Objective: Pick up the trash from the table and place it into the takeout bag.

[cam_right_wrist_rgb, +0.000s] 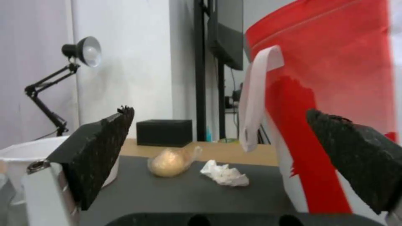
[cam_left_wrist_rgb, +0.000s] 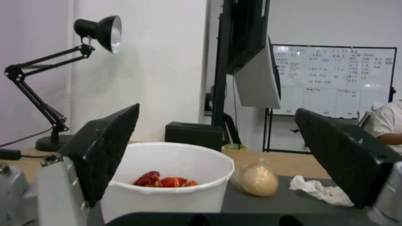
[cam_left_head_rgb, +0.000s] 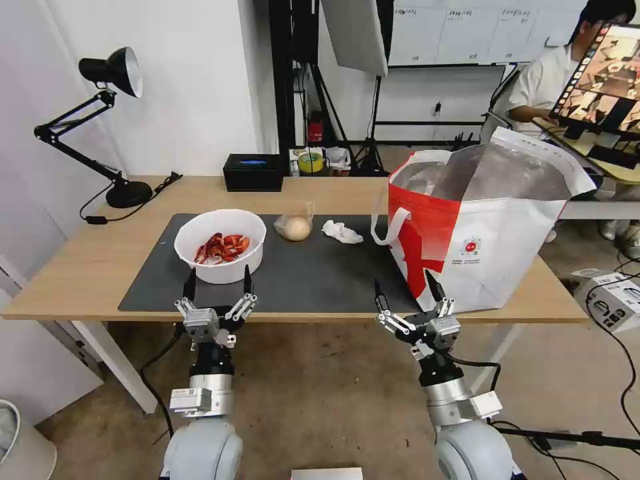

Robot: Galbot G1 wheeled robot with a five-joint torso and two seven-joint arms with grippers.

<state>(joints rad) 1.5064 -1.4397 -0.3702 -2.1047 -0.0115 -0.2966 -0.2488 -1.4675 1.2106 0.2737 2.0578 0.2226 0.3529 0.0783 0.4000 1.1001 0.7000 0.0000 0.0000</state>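
A: Where do the 2 grippers sit?

B: The left gripper [cam_left_head_rgb: 219,281] hangs at the tabletop's [cam_left_head_rgb: 80,267] near edge, just before the white bowl of red crayfish shells [cam_left_head_rgb: 221,244], jaws spread wide and empty. The right gripper [cam_left_head_rgb: 407,291] is at the same edge, close to the takeout bag's [cam_left_head_rgb: 480,233] near lower corner, jaws also spread with nothing between them.

A: And the trash?

B: 3 pieces lie on the dark grey mat [cam_left_head_rgb: 313,273]: the bowl toward the left, the clear bag with the pale round bun [cam_left_head_rgb: 295,227] just right of it, then the crumpled white tissue [cam_left_head_rgb: 341,231] between bun and takeout bag. The takeout bag stands upright at the tabletop's right end, mouth open, foil lining showing.

A: Anything behind?

B: A black desk lamp [cam_left_head_rgb: 110,127] and a black rectangular box [cam_left_head_rgb: 253,172].
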